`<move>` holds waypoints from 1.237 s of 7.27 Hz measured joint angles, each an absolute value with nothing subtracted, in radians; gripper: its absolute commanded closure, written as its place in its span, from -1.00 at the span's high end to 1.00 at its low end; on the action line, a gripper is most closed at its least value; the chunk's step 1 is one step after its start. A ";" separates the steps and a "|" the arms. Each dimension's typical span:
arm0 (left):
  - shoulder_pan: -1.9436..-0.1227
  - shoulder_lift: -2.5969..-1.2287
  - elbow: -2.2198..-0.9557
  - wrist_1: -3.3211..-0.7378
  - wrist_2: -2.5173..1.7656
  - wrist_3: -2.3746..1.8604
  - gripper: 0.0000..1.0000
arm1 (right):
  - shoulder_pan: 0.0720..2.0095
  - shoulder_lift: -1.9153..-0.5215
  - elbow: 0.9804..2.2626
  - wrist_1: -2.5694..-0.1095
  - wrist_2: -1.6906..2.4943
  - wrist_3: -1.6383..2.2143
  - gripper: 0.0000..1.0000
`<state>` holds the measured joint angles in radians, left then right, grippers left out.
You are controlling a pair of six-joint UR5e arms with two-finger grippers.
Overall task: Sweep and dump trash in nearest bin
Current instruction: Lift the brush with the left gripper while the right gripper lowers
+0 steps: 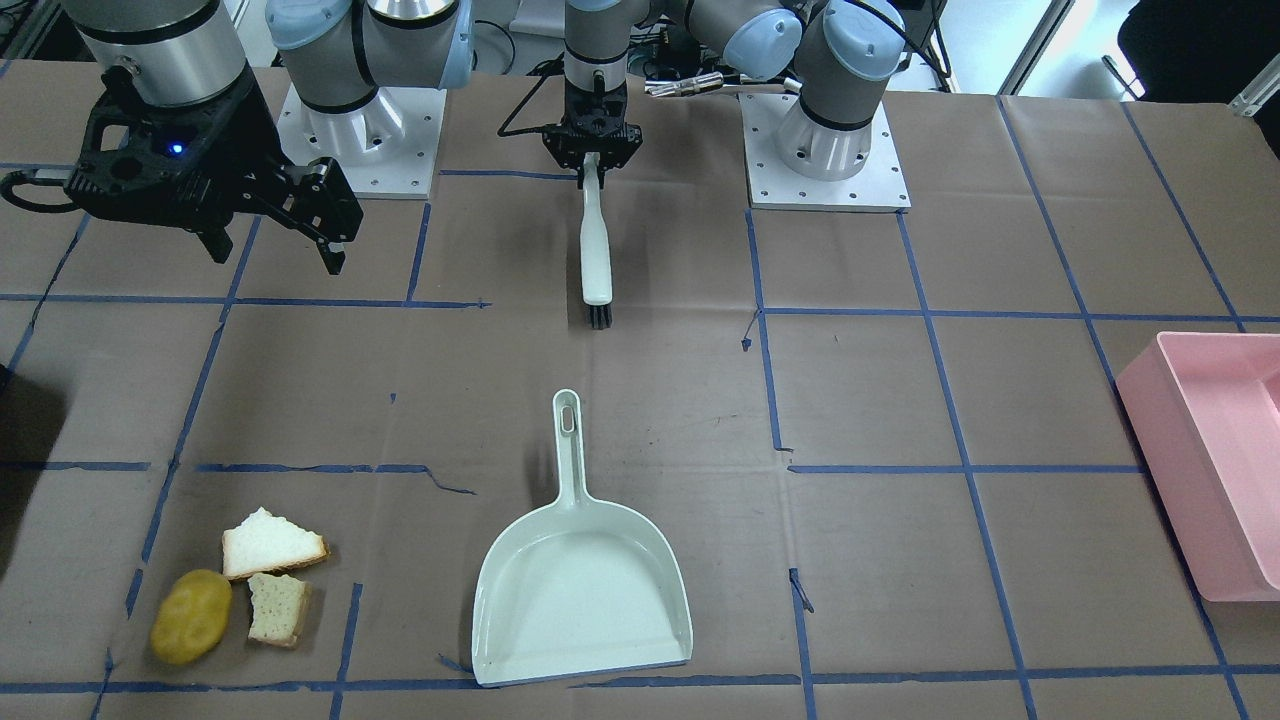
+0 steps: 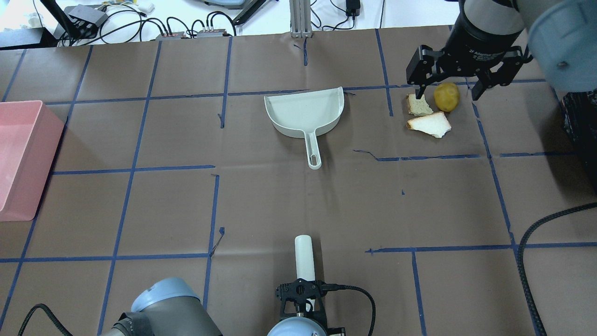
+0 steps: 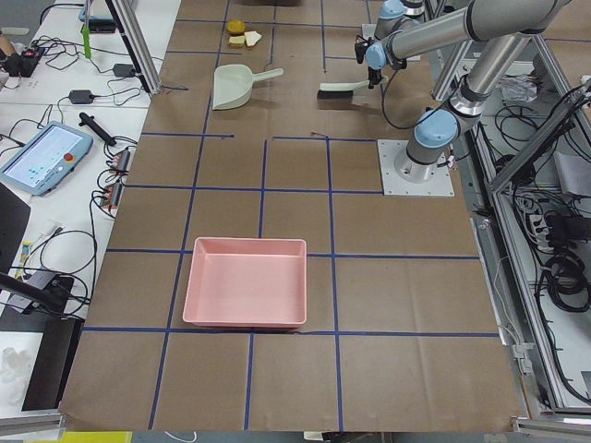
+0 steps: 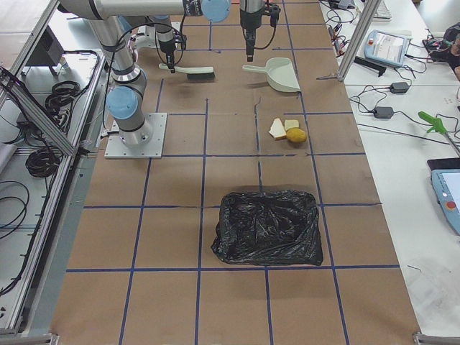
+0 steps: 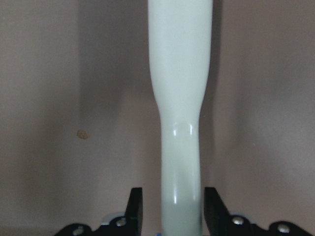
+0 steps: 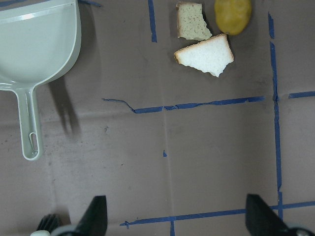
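Pale green dustpan (image 1: 583,590), pink bin (image 1: 1210,460)

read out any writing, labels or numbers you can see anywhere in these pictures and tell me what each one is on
Right gripper: a line of white print on its black body in the overhead view, too blurred to read with certainty.
Tablet-like screen on the side table in the exterior left view: its display is too small to read.
Dustpan, brush, pink bin, black-lined bin: no writing visible.

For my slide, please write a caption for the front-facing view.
Left gripper holds the brush; right gripper hangs open; dustpan lies beside the trash.
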<state>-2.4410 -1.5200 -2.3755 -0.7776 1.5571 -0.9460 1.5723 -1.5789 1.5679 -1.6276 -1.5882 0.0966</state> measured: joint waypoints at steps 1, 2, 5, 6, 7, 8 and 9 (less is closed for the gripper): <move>-2.442 -1.511 -2.375 -0.778 1.557 -0.946 -1.00 | 1.572 -1.579 1.568 -1.628 -1.589 0.097 1.00; -2.444 -1.497 -2.372 -0.779 1.558 -0.944 -1.00 | 1.572 -1.579 1.568 -1.628 -1.589 0.097 1.00; -2.422 -1.415 -2.354 -0.834 1.566 -0.940 -1.00 | 1.572 -1.578 1.569 -1.628 -1.589 0.097 1.00; -2.392 -1.378 -2.332 -0.894 1.565 -0.936 -1.00 | 1.572 -1.578 1.568 -1.628 -1.589 0.097 1.00; -2.352 -1.356 -2.301 -0.951 1.564 -0.931 -1.00 | 1.572 -1.578 1.569 -1.628 -1.589 0.097 1.00; -2.317 -1.353 -2.269 -0.985 1.564 -0.913 -1.00 | 1.572 -1.580 1.570 -1.627 -1.589 0.097 1.00; -2.295 -1.356 -2.237 -1.001 1.565 -0.867 -1.00 | 1.572 -1.582 1.570 -1.625 -1.591 0.097 1.00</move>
<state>-2.2946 -1.3564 -2.2375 -1.0010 1.5655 -0.8671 1.5724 -1.5818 1.5703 -1.6254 -1.5907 0.0967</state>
